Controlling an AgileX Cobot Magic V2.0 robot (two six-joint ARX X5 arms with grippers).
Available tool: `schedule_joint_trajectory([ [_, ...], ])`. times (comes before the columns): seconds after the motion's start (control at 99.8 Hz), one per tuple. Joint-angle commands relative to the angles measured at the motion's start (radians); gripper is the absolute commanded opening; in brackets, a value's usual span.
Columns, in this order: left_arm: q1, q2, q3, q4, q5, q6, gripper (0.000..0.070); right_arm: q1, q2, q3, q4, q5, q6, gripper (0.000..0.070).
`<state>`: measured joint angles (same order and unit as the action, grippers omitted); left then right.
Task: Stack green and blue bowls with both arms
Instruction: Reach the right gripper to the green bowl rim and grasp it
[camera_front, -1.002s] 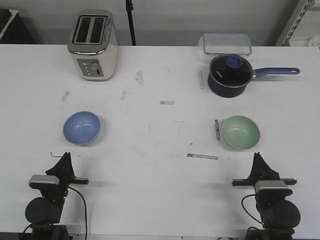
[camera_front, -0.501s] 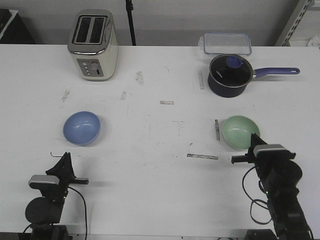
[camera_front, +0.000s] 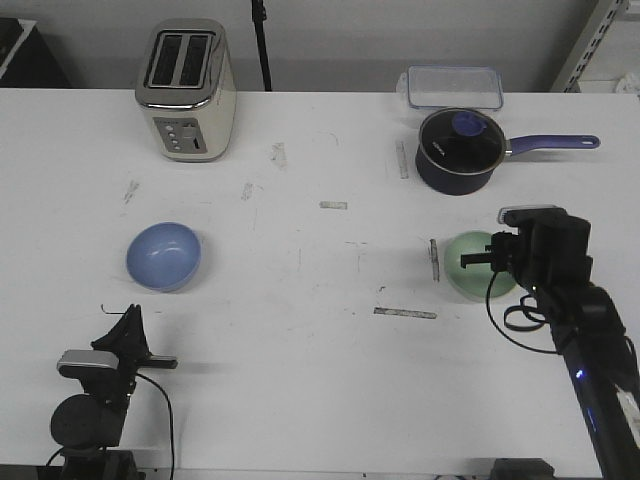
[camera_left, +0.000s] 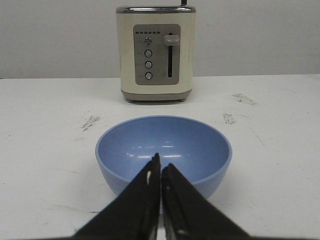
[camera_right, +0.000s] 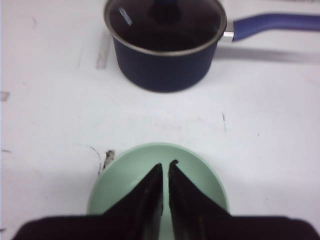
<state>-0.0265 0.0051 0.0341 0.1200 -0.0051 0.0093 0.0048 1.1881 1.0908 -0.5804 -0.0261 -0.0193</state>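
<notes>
The light blue bowl (camera_front: 163, 256) sits upright on the left of the white table, and in the left wrist view this blue bowl (camera_left: 164, 145) lies just beyond my fingertips. My left gripper (camera_front: 128, 328) rests low at the near edge, short of the bowl; the left gripper (camera_left: 160, 168) is shut and empty. The mint green bowl (camera_front: 462, 262) sits on the right, partly covered by my right arm. My right gripper (camera_front: 492, 262) hangs over it. In the right wrist view, the right gripper (camera_right: 166, 165) is shut with nothing in it above the green bowl (camera_right: 125, 175).
A cream toaster (camera_front: 186, 90) stands at the back left. A dark saucepan (camera_front: 457, 150) with a glass lid and purple handle stands behind the green bowl, with a clear lidded container (camera_front: 453, 86) behind it. Strips of tape (camera_front: 405, 313) and scuffs mark the table.
My right arm has lifted from the near edge and moved forward until its gripper is over the green bowl. The left arm and both bowls have stayed put.
</notes>
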Motion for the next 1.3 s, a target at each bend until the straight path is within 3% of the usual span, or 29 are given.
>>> schedule_joint_trajectory([
  [0.0,0.001,-0.002,-0.023,0.014,-0.003,0.006,0.0001,-0.010,0.067,0.085,-0.070,-0.001,0.000,0.0013],
  [0.2,0.001,-0.002,-0.023,0.014,-0.003,0.006,0.0001,-0.063,0.203,0.240,-0.273,-0.016,0.158,0.0013],
  [0.27,0.001,-0.002,-0.023,0.014,-0.003,0.006,0.0001,-0.092,0.225,0.254,-0.291,-0.068,0.183,0.0013],
  [0.411,0.001,-0.002,-0.023,0.014,-0.003,0.006,0.0001,-0.168,0.251,0.254,-0.309,-0.245,0.194,0.0015],
  [0.521,0.001,-0.002,-0.023,0.014,-0.003,0.006,0.0001,-0.219,0.256,0.254,-0.324,-0.273,0.206,0.0025],
  [0.721,0.001,-0.002,-0.023,0.014,-0.003,0.006,0.0001,-0.301,0.256,0.250,-0.375,-0.273,0.174,0.0205],
  [0.932,0.001,-0.002,-0.023,0.014,-0.003,0.006,0.0001,-0.320,0.256,0.207,-0.369,-0.273,0.147,0.0234],
  [1.052,0.001,-0.002,-0.023,0.014,-0.003,0.006,0.0001,-0.320,0.256,0.158,-0.343,-0.273,0.150,0.0447],
  [1.092,0.001,-0.002,-0.023,0.014,-0.003,0.006,0.0001,-0.320,0.256,0.138,-0.332,-0.273,0.150,0.0490],
  [1.292,0.001,-0.002,-0.023,0.014,-0.003,0.006,0.0001,-0.320,0.256,0.034,-0.216,-0.323,0.150,0.0495],
])
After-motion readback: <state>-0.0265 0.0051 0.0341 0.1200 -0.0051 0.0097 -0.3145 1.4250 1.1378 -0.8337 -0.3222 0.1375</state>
